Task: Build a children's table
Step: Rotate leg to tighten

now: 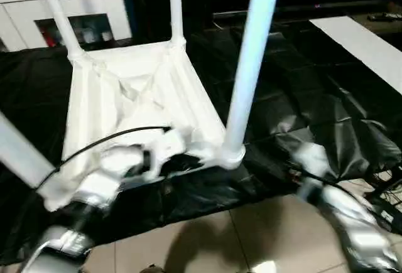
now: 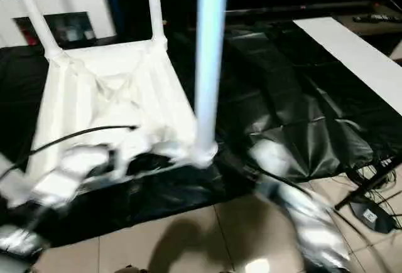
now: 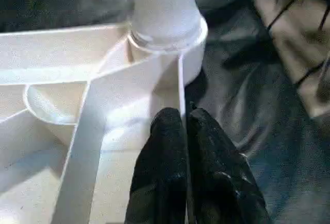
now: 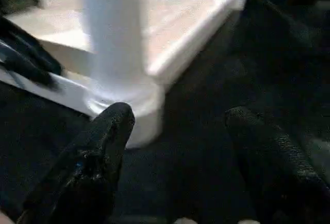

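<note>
The children's table [image 1: 132, 91] lies upside down on a black sheet, its ribbed underside facing up and several white tube legs standing in the corner sockets. The nearest leg [image 1: 251, 59] rises from the near right socket [image 1: 231, 155]. My left gripper [image 3: 184, 118] is shut on the thin rim wall of the table just beside that socket, one finger on each side. My right gripper [image 4: 175, 116] stands open low over the sheet, a little to the right of that leg's base, touching nothing.
The black sheet [image 1: 295, 85] covers the work table under and to the right of the children's table. A white cabinet [image 1: 69, 16] stands at the back left, and a white board [image 1: 364, 44] lies at the right. Tiled floor [image 1: 207, 241] lies nearest me, with cables [image 2: 370, 204] at the right.
</note>
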